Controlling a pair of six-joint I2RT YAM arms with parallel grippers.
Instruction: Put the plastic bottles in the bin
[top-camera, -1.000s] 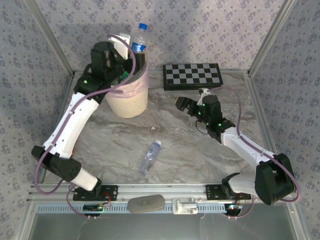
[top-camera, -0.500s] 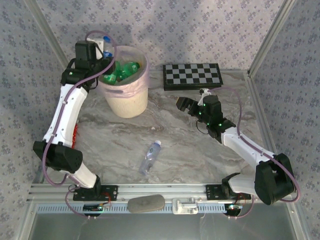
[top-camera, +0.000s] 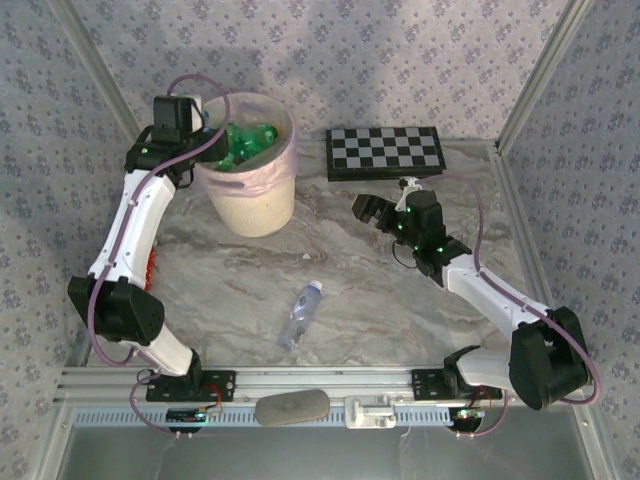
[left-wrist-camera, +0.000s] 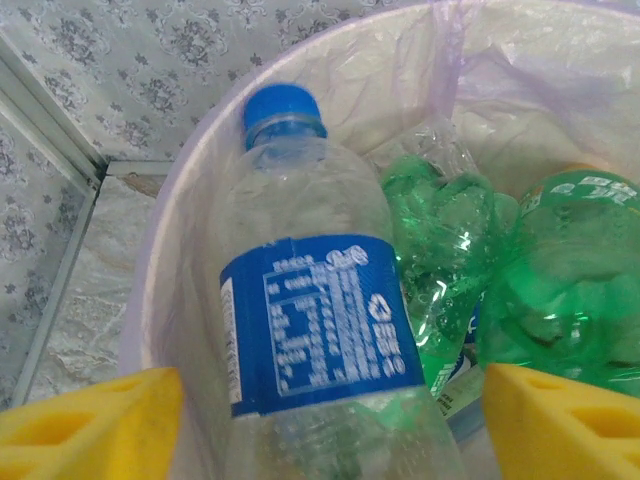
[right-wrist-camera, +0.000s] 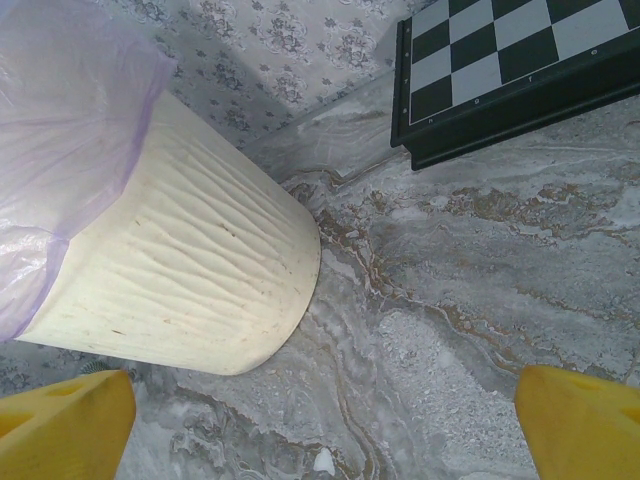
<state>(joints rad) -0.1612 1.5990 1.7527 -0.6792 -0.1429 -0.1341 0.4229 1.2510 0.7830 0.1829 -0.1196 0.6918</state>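
Note:
The bin (top-camera: 255, 205) stands at the back left, its pink bag (left-wrist-camera: 460, 60) lining the rim. Several green bottles (left-wrist-camera: 570, 270) lie inside. In the left wrist view a clear bottle with a blue label and blue cap (left-wrist-camera: 310, 310) rests in the bin against its wall, cap up. My left gripper (left-wrist-camera: 325, 425) is open over the bin's left rim, its yellow fingers (left-wrist-camera: 90, 415) well clear of that bottle on both sides. One more clear bottle (top-camera: 300, 313) lies on the table in front. My right gripper (top-camera: 362, 207) hangs open over the table right of the bin (right-wrist-camera: 170, 270).
A black-and-white chessboard (top-camera: 385, 150) lies at the back, right of the bin, also in the right wrist view as the chessboard (right-wrist-camera: 520, 70). A grey oblong object (top-camera: 292, 407) sits on the front rail. Patterned walls close in the left, right and back.
The left arm swung from above the bin to its left rim and lowered. The blue-capped bottle it held upright now lies inside the bin, the fingers apart. The right arm stayed still.

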